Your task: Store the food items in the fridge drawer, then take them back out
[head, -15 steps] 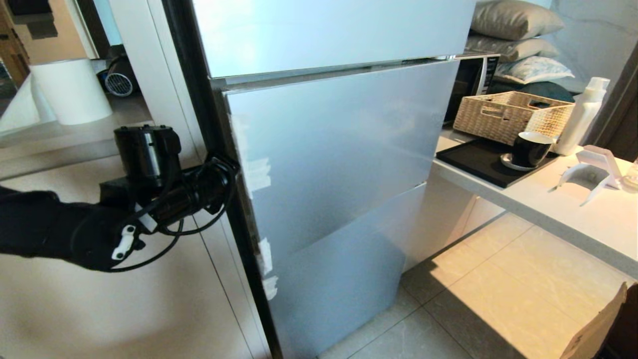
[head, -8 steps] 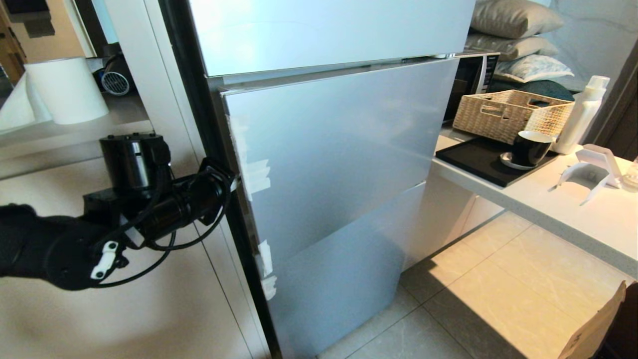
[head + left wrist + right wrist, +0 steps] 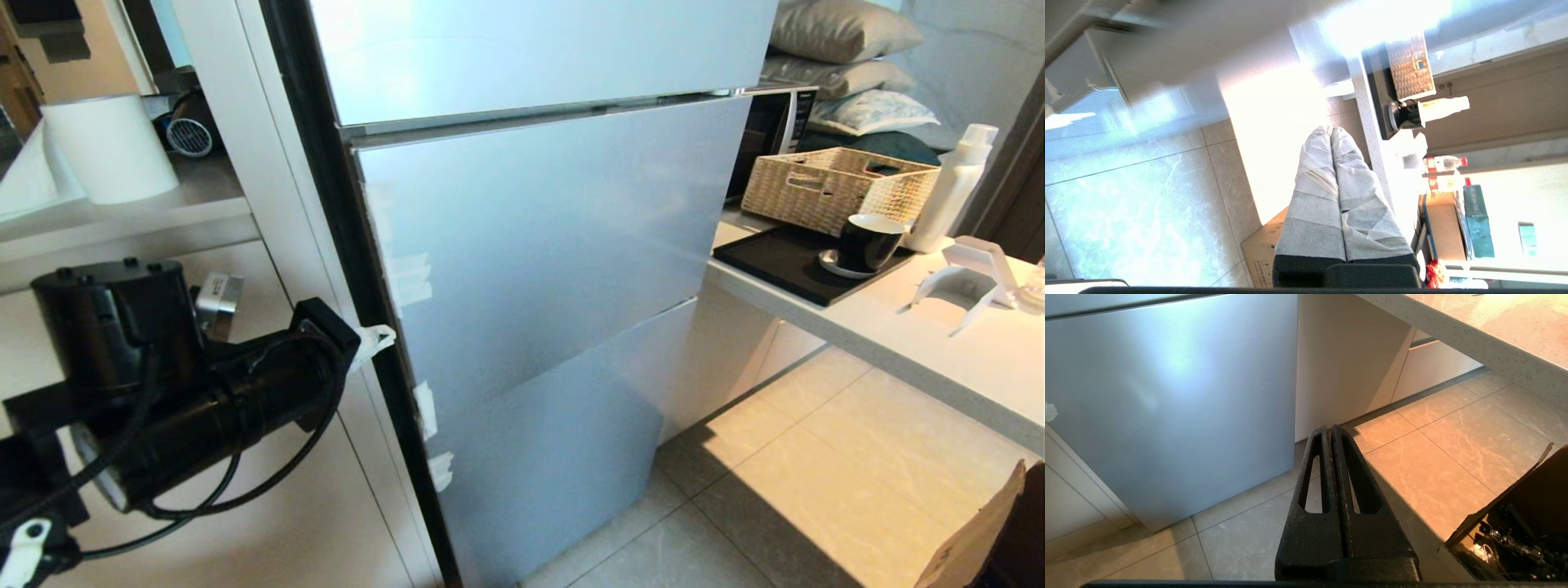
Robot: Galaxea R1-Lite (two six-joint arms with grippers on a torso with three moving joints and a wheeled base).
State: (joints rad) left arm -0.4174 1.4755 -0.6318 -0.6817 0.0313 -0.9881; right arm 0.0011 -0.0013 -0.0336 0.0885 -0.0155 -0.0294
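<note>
No text, brand, number or sign can be read. A small label on the left arm's wrist [image 3: 219, 296] and printing on the cardboard box [image 3: 1260, 253] and the bottles [image 3: 1443, 163] are too small to make out.

Tall silver fridge [image 3: 539, 245] standing with its door panels [image 3: 555, 237] all sitting flush and shut, fridge drawer and food items being hidden from sight

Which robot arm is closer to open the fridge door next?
Left, probably. The left gripper, shut, sits right by the edge of the fridge door. The right gripper, also shut, hangs low over the floor.
</note>
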